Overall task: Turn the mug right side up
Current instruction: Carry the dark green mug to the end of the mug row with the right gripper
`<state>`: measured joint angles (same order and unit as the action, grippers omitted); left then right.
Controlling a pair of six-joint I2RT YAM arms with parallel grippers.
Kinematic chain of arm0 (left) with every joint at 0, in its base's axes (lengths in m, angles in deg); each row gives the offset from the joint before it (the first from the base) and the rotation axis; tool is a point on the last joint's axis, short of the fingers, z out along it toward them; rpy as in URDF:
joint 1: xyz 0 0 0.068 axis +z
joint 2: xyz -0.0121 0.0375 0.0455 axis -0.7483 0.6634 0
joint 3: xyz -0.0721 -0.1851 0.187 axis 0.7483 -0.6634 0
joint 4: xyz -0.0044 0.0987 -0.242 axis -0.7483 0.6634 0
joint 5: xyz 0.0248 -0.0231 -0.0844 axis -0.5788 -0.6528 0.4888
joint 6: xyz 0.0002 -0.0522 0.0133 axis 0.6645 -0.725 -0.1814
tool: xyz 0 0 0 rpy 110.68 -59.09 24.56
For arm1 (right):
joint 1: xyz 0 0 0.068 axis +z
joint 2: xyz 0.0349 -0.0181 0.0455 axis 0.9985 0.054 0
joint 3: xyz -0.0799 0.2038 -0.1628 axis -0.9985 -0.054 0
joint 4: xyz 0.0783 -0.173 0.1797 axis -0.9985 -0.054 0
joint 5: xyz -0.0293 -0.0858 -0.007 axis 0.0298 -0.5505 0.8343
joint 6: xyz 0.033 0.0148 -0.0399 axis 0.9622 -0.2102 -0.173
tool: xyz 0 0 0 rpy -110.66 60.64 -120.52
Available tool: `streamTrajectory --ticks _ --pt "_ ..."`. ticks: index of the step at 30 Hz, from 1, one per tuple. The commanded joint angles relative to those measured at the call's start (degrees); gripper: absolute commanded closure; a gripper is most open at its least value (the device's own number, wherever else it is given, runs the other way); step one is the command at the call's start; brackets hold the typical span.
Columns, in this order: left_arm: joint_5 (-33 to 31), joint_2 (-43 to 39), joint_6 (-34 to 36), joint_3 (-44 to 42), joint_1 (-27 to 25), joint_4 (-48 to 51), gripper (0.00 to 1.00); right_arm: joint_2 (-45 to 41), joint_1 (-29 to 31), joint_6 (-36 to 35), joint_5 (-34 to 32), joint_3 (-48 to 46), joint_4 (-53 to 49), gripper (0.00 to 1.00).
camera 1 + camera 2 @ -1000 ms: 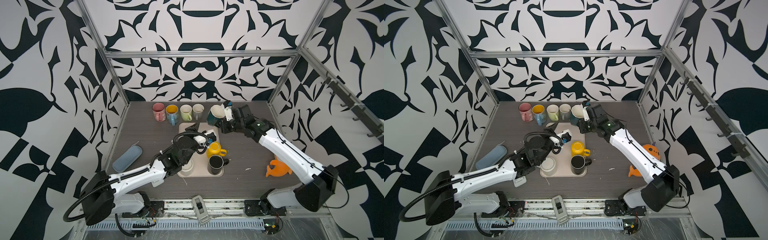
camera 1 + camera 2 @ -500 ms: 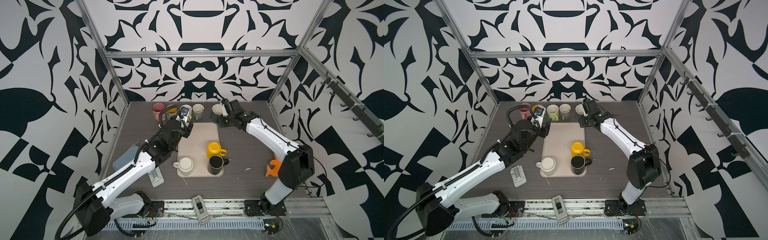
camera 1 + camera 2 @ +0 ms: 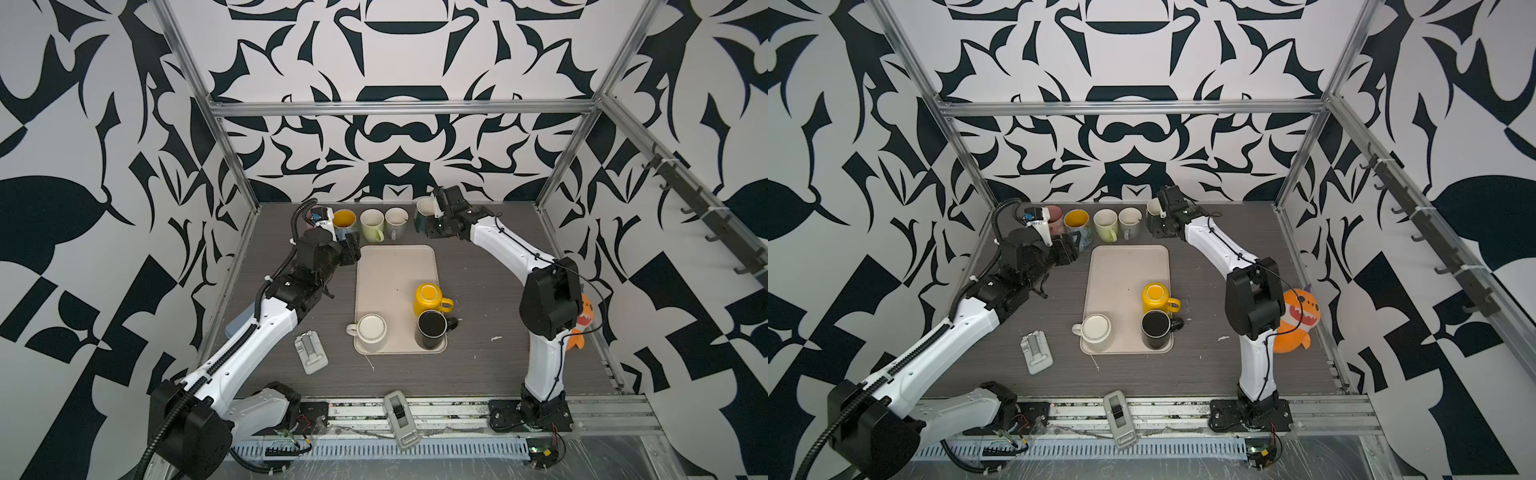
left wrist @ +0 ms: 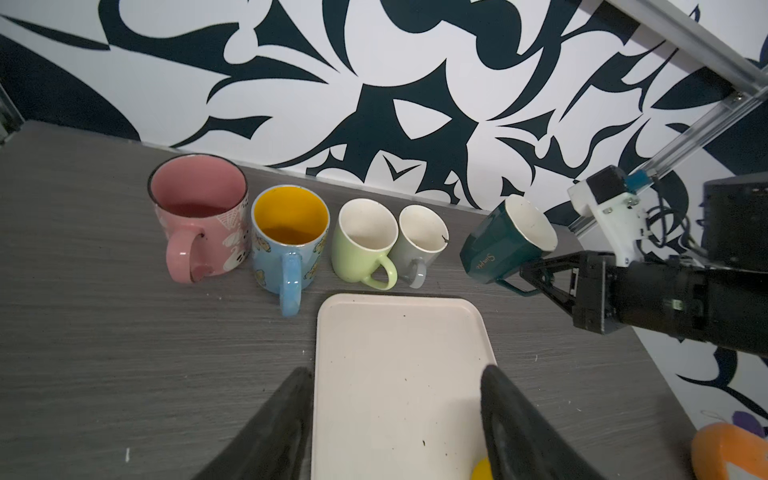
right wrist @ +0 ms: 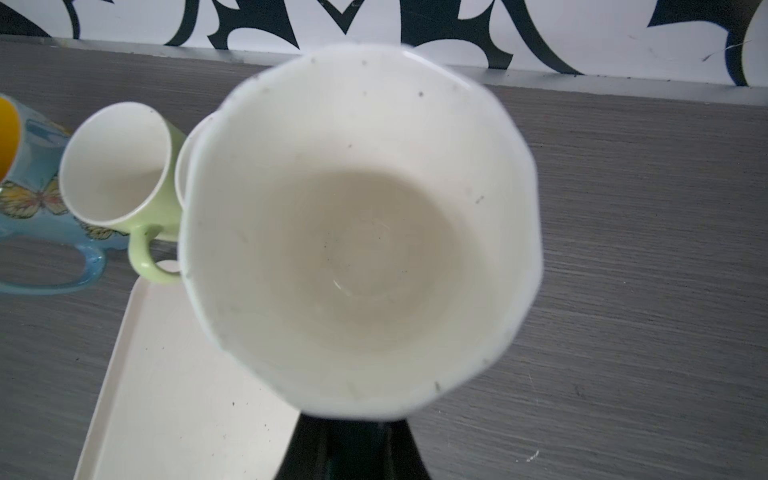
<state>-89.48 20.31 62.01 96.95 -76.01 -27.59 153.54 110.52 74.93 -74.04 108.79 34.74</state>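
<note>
The right end effector (image 4: pixel 528 277) is pinched narrow on the handle of the teal mug (image 4: pixel 505 241), at the far end of the tabletop (image 3: pixel 478 291), just right of a row of four mugs. The teal mug is tilted, its white mouth turned up and toward the right end effector; in both top views it sits just beyond the far right corner of the tray (image 3: pixel 395 270). I cannot tell whether its base touches the tabletop.

The row runs left to right: pink mug (image 4: pixel 199 216), blue mug (image 4: pixel 286 249), green mug (image 4: pixel 361 245), grey mug (image 4: pixel 419 241), all upright with handles facing near.

The left end effector (image 4: pixel 395 370) is spread wide and holds nothing, hovering at the tray's far left corner, just near of the blue mug.

A yellow mug (image 3: pixel 428 297), a black mug (image 3: pixel 431 330) and a white mug (image 3: pixel 371 332) stand at the tray's near end.
</note>
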Motion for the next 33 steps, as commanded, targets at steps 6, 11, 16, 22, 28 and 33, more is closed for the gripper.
streamTrajectory --ticks 6,11,16,22,28,33 --pt "5.4 -1.6 -5.8 -2.1 1.9 0.6 0.33 3.4 -0.7 0.3 1.3 9.2 3.8 1.0" --pt "7.7 -1.3 -6.6 -2.2 3.0 0.5 0.33 6.1 -0.8 0.2 1.2 11.3 3.3 1.0" --pt "8.8 -0.8 -6.9 -2.2 3.4 0.1 0.33 8.6 -0.8 1.0 1.2 13.4 2.8 1.0" --pt "10.0 -0.4 -7.0 -2.1 3.7 0.6 0.33 10.4 -0.9 1.2 0.1 14.5 2.7 1.0" --pt "10.9 -0.3 -7.0 -2.3 3.7 0.3 0.33 11.4 -0.9 1.2 -0.7 14.5 2.7 1.0" --pt "11.4 -0.2 -6.8 -2.4 3.7 0.2 0.33 11.8 -0.8 1.3 -1.0 14.5 2.9 0.98"
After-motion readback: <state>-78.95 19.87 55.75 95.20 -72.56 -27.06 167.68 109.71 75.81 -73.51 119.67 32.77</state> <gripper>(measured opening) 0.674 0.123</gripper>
